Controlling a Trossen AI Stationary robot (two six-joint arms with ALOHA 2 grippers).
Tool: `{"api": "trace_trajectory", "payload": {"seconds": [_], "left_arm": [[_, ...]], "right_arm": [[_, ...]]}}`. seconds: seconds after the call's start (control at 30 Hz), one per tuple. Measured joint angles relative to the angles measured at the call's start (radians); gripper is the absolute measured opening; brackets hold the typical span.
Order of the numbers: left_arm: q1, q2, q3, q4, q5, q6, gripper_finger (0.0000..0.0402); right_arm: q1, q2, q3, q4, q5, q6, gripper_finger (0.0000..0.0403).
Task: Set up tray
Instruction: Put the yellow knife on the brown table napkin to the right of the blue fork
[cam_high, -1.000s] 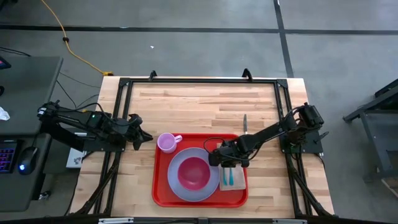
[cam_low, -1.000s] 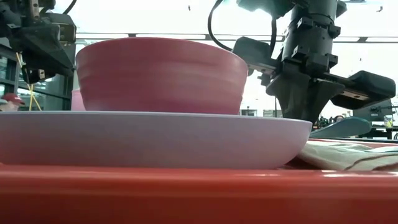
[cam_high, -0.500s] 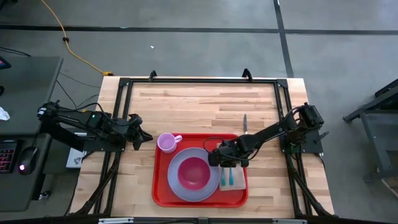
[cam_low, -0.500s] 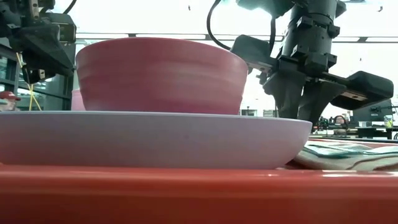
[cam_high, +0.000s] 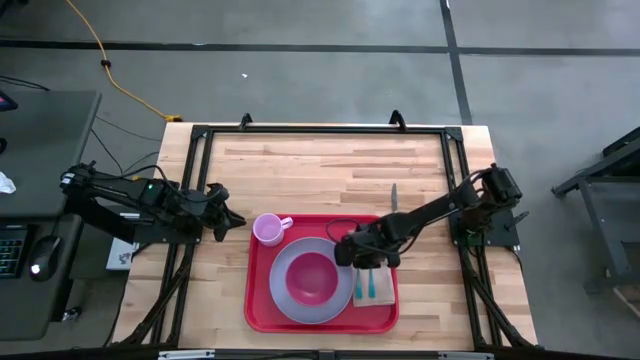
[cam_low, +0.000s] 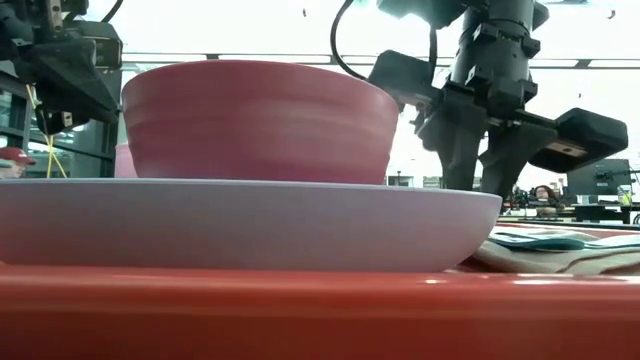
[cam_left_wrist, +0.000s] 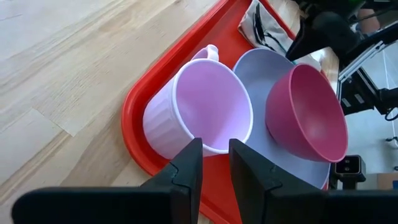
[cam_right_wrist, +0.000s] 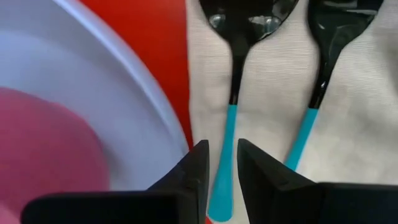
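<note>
The red tray (cam_high: 258, 300) lies at the table's near middle. On it stand a lilac plate (cam_high: 283, 292) bearing a pink bowl (cam_high: 312, 280) and a lilac cup (cam_high: 268, 229) in its far left corner. A tan napkin (cam_right_wrist: 267, 93) lies on the tray's right side. Two utensils with black heads and teal handles (cam_right_wrist: 231, 93) (cam_right_wrist: 316, 93) lie flat on it, side by side. My right gripper (cam_high: 366, 266) points steeply down over the left utensil's handle, open, with a finger on each side. My left gripper (cam_left_wrist: 215, 165) hovers off the tray's far left corner, narrowly open and holding nothing.
A knife (cam_high: 393, 198) lies on the bare wood just beyond the tray's far right edge. A black frame (cam_high: 320, 130) runs round the tabletop. Bare wood stretches across the far half of the table.
My right gripper has opened over the napkin and let go of a teal-handled utensil. That utensil stuck out level from the shut fingers a second ago and now lies flat on the napkin. The arm has stayed in place.
</note>
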Motion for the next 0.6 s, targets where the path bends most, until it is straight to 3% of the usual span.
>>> {"api": "trace_trajectory", "payload": {"seconds": [0.33, 0.6], "left_arm": [[0.0, 0.0, 0.0, -0.008, 0.0, 0.018, 0.0111], [0.0, 0.0, 0.0, -0.016, 0.0, 0.018, 0.0111]], "right_arm": [[-0.034, -0.098, 0.0, -0.028, 0.029, -0.057, 0.0037], [-0.074, -0.209, 0.0, -0.266, 0.075, -0.082, 0.0012]]}}
